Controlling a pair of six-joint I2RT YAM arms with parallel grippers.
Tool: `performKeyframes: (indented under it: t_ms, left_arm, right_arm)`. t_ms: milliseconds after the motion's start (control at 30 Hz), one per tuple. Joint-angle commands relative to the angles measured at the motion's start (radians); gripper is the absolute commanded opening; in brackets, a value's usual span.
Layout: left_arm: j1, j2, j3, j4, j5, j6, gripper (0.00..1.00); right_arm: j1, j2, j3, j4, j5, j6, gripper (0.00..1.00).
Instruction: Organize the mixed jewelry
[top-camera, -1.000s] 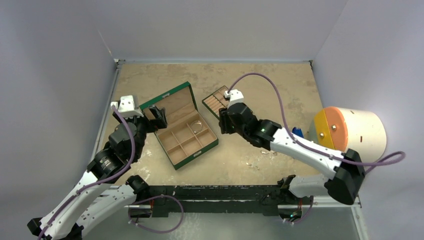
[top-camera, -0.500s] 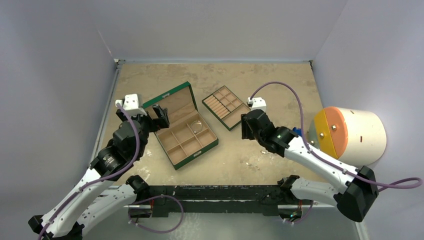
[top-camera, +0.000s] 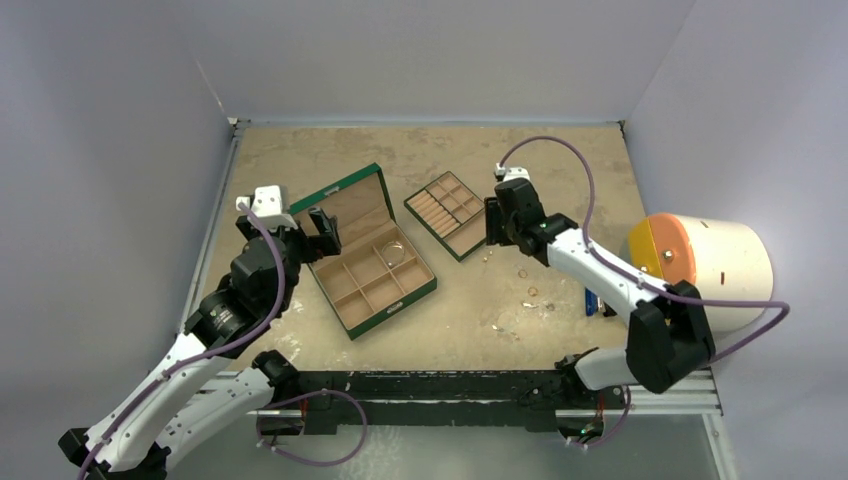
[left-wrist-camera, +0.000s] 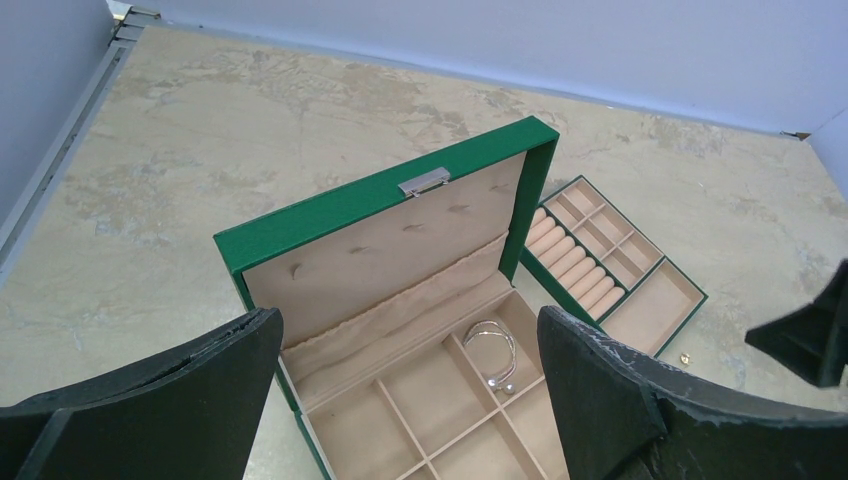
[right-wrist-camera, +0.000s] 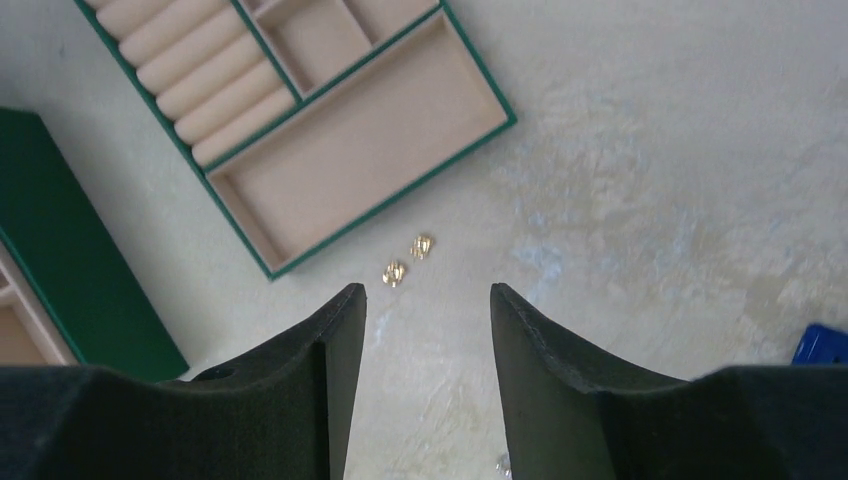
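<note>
Tabletop (top-camera: 420, 150): R gripper (right-wrist-camera: 425, 300) off tray (right-wrist-camera: 360, 150) now

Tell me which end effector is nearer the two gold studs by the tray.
Right. The right end effector hangs open by the gold studs beside the tray; the left end effector is across the green box.

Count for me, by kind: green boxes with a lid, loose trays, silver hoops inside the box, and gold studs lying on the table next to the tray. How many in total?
Green box with lid: 1
Loose tray: 1
Silver hoop: 1
Gold studs: 2
Total: 5
</note>
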Motion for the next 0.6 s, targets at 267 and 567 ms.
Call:
performKeyframes:
  t_ms: [267,567]
  left_arm:
    - [0.007,-0.002,0.025,0.031,0.002,0.004,0.99]
    - [0.006,-0.007,0.025,0.030,0.002,0.004,0.99]
  right_arm:
    - [-0.053,0.209,0.269,0.040,-0.207,-0.182,0.47]
    - [-0.055,0.357,0.400,-0.110,-0.272,-0.381,0.44]
